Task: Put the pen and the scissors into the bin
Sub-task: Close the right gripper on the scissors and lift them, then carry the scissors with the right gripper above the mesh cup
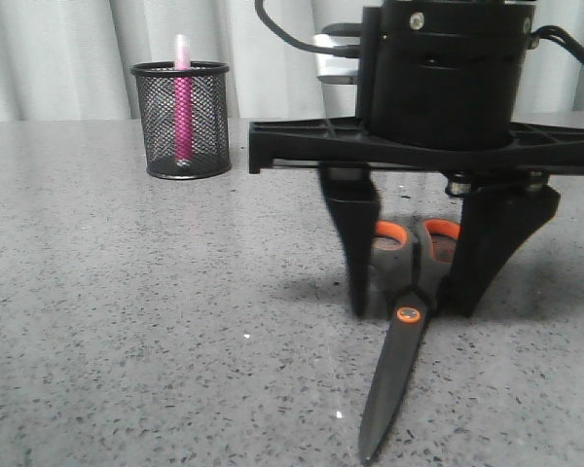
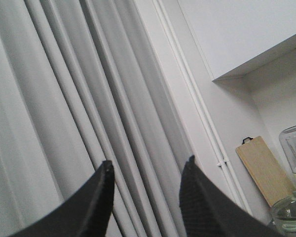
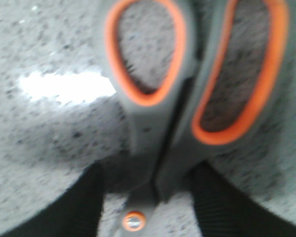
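Note:
The pink pen (image 1: pixel 182 97) stands upright inside the black mesh bin (image 1: pixel 182 119) at the back left of the table. The dark grey scissors (image 1: pixel 399 341) with orange-lined loops lie flat on the table, blades pointing toward the front edge. My right gripper (image 1: pixel 409 309) is open, its fingertips down at the table on either side of the scissors, just behind the orange pivot. The right wrist view shows the handles (image 3: pixel 158 133) between the two fingers, with a gap on each side. My left gripper (image 2: pixel 147 168) is open and empty, pointing up at curtains.
The grey speckled tabletop (image 1: pixel 127 311) stretches between the bin and the scissors. Pale curtains (image 1: pixel 68 49) hang behind the table. The left wrist view shows a wall cabinet (image 2: pixel 246 29), a wooden board (image 2: pixel 264 168) and a glass jar (image 2: pixel 291 212).

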